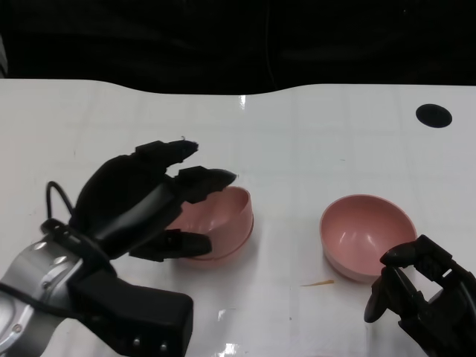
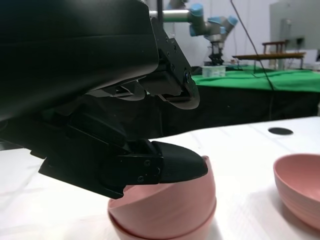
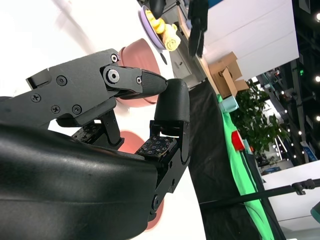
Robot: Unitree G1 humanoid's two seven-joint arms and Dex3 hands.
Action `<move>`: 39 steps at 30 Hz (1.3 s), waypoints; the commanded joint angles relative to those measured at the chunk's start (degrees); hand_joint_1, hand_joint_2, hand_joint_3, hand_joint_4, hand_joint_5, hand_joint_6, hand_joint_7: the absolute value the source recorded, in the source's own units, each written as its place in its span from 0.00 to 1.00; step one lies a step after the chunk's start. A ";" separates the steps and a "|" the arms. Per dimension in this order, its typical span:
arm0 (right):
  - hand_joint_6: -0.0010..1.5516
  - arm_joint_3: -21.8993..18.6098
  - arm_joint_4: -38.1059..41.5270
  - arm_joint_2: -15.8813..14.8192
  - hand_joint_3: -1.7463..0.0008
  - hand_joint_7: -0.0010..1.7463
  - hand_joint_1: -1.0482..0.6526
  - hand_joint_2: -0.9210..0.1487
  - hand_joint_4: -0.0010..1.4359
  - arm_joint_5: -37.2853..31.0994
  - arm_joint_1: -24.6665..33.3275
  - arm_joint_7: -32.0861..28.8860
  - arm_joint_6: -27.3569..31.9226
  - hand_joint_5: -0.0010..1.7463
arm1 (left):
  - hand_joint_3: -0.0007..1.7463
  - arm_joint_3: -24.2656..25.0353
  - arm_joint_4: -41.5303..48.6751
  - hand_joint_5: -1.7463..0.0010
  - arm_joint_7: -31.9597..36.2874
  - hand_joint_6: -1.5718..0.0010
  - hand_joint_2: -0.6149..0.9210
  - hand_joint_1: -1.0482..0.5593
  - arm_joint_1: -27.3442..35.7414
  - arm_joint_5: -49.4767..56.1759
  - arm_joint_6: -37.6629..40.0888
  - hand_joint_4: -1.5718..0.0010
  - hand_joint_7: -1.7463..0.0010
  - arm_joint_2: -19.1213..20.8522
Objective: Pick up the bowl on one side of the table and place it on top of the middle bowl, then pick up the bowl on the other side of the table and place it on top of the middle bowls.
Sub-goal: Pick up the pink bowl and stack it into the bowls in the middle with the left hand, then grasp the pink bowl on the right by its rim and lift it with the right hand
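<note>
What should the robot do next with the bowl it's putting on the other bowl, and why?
Probably lift the open left robot hand away. The upper bowl already sits nested in the middle bowl, with open fingers still near its rim. The right bowl still waits beside the right robot hand.

The head camera looked steeply down on the white table (image 1: 297,141). The left wrist camera sat low and close behind its hand, facing the stacked bowls (image 2: 165,210). The right wrist camera, tilted sideways, also caught those bowls (image 3: 137,52), toward its 12 o'clock.
</note>
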 commanded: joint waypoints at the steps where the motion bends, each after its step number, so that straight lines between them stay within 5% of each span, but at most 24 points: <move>1: 0.52 -0.83 0.28 -0.99 0.73 0.72 0.53 0.08 0.58 0.78 0.00 0.45 -0.03 0.92 | 0.28 3.81 -5.06 0.96 -2.11 0.60 1.00 0.22 4.78 -3.80 2.46 0.70 0.99 0.22; 10: 0.52 -0.92 0.35 -1.28 0.74 0.72 0.54 0.07 0.58 0.40 -0.34 -0.05 0.15 0.93 | 0.25 11.01 -12.32 0.89 -0.57 0.44 1.00 0.56 18.12 -19.02 4.20 0.51 0.94 -8.61; 11: 0.52 -0.95 0.58 -1.29 0.74 0.72 0.54 0.07 0.58 0.39 -0.43 0.17 -0.19 0.93 | 0.28 11.54 -11.83 0.86 -0.37 0.41 1.00 0.61 19.19 -21.54 3.36 0.47 0.93 -9.98; 13: 0.52 -1.03 0.82 -1.28 0.74 0.72 0.54 0.07 0.58 0.42 -0.52 0.34 -0.46 0.93 | 0.41 12.48 -10.82 0.63 -0.78 0.36 0.94 0.67 20.81 -25.74 1.77 0.53 0.89 -11.67; 15: 0.52 -1.04 1.11 -1.18 0.74 0.72 0.54 0.07 0.59 0.14 -0.53 0.48 -1.26 0.93 | 0.52 13.33 -11.20 0.36 -1.36 0.39 0.89 0.69 22.69 -28.85 2.25 0.60 0.72 -13.36; 19: 0.52 -0.90 1.02 -1.13 0.74 0.72 0.54 0.07 0.59 -0.60 -0.32 0.37 -2.41 0.93 | 0.55 14.49 -12.37 0.06 -3.97 0.57 0.89 0.70 25.89 -38.07 3.80 0.63 0.23 -16.56; 23: 0.52 -0.82 3.69 -0.18 0.71 0.72 0.55 0.10 0.59 -5.06 -0.67 0.01 -11.53 0.92 | 0.64 15.38 -12.48 0.00 -7.20 0.62 0.85 0.71 27.82 -44.46 4.82 0.52 0.02 -17.20; 28: 0.53 -1.34 10.90 0.56 0.65 0.65 0.53 0.13 0.57 -17.32 -2.26 -4.94 -34.27 0.86 | 0.70 15.80 -11.83 0.00 -8.72 0.59 0.79 0.71 30.14 -45.62 5.09 0.49 0.00 -16.99; 34: 0.70 -4.94 20.28 -2.51 0.72 0.11 0.41 0.01 0.59 -38.61 -6.04 -18.02 -58.15 0.57 | 0.73 16.53 -9.11 0.00 -10.00 0.58 0.77 0.73 31.71 -46.90 3.83 0.49 0.00 -17.37; 37: 0.63 -6.83 21.59 -5.25 0.72 0.02 0.37 0.00 0.64 -51.69 -7.62 -25.24 -64.79 0.22 | 0.75 16.92 -7.25 0.00 -10.40 0.59 0.76 0.74 31.38 -46.31 2.64 0.49 0.00 -16.88; 39: 0.50 -6.97 19.13 -6.20 0.74 0.00 0.33 0.00 0.55 -59.38 -7.41 -29.47 -64.23 0.09 | 0.75 17.25 -6.79 0.00 -10.67 0.59 0.76 0.74 31.17 -46.55 3.08 0.50 0.00 -16.84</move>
